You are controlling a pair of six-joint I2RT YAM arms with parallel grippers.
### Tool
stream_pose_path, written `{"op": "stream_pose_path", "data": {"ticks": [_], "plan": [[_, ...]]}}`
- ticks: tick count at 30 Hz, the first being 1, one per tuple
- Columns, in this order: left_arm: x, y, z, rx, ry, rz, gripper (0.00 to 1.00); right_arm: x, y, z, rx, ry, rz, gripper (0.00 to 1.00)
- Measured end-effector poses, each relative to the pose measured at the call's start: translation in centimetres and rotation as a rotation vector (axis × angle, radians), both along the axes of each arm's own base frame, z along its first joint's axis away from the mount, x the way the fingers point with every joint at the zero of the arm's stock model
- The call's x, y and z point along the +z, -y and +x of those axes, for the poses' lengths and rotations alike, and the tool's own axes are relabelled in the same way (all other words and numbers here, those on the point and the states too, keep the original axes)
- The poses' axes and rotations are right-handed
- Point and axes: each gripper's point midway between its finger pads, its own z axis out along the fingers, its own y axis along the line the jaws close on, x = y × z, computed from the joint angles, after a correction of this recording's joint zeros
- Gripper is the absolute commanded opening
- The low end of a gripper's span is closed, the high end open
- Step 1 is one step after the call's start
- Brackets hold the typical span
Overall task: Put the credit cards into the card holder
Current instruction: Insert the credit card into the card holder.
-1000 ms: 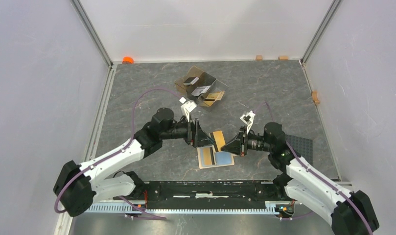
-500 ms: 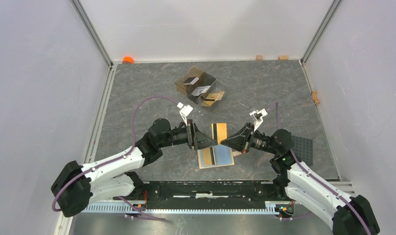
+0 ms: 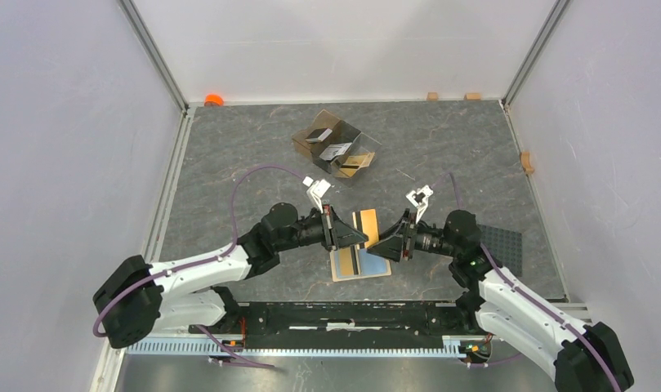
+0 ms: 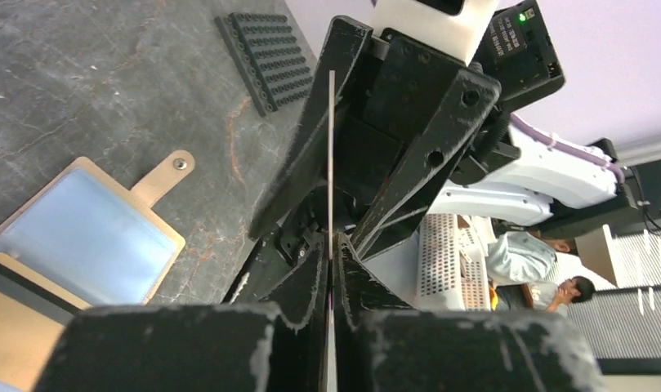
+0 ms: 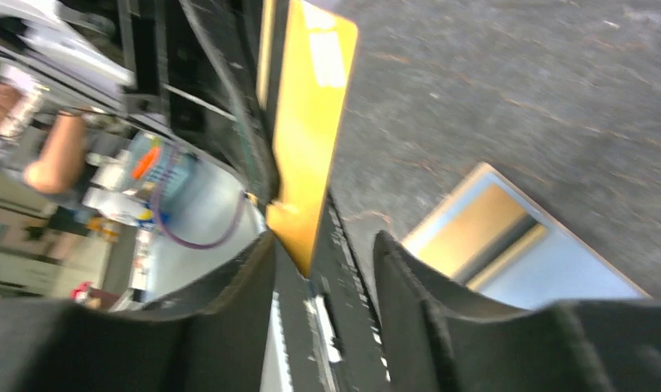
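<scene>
An orange-gold credit card (image 3: 365, 224) hangs above the table between the two grippers. My left gripper (image 3: 359, 238) is shut on one end of it; in the left wrist view the card (image 4: 331, 155) shows edge-on, pinched between the fingers (image 4: 306, 282). My right gripper (image 5: 323, 245) stands open around the card's (image 5: 310, 122) other end, its jaws apart. The tan card holder (image 3: 361, 263) lies open on the table just below, blue pockets up, with a gold card (image 5: 474, 233) bearing a dark stripe tucked in it.
A clear brown-tinted divided box (image 3: 335, 145) holding more cards stands further back. A dark studded plate (image 3: 502, 245) lies by the right arm. An orange object (image 3: 214, 100) and small tan blocks (image 3: 432, 95) sit along the back wall.
The left gripper has shut on the orange-gold card and the right gripper has let go and opened. Both grippers have stayed at about the same height.
</scene>
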Motion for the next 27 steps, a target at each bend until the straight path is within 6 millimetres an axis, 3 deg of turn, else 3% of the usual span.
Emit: {"op": "stream_pose_path", "data": {"ticks": [3,8,13,16,21,27], "plan": [[-0.7,-0.1,0.5,0.042,-0.012,0.025,0.02,-2.1,0.6,0.6,-0.044,-0.029,-0.106,0.7],[-2.6,-1.0,1.4,0.127,-0.051,0.105,0.02,-6.5,3.7,3.1,-0.261,-0.086,-0.357,0.72],[-6.6,-1.8,1.0,0.165,-0.134,0.251,0.02,-10.3,8.5,4.7,-0.492,-0.128,-0.597,0.69],[-9.3,-1.8,0.1,0.16,-0.196,0.334,0.02,-11.5,10.2,4.9,-0.557,-0.143,-0.682,0.65],[-11.7,-1.7,-0.9,0.152,-0.264,0.399,0.02,-12.7,10.3,4.6,-0.546,-0.159,-0.701,0.57],[-12.2,-1.7,-0.9,0.163,-0.288,0.408,0.02,-14.6,10.3,3.8,-0.514,-0.195,-0.722,0.46]]}}
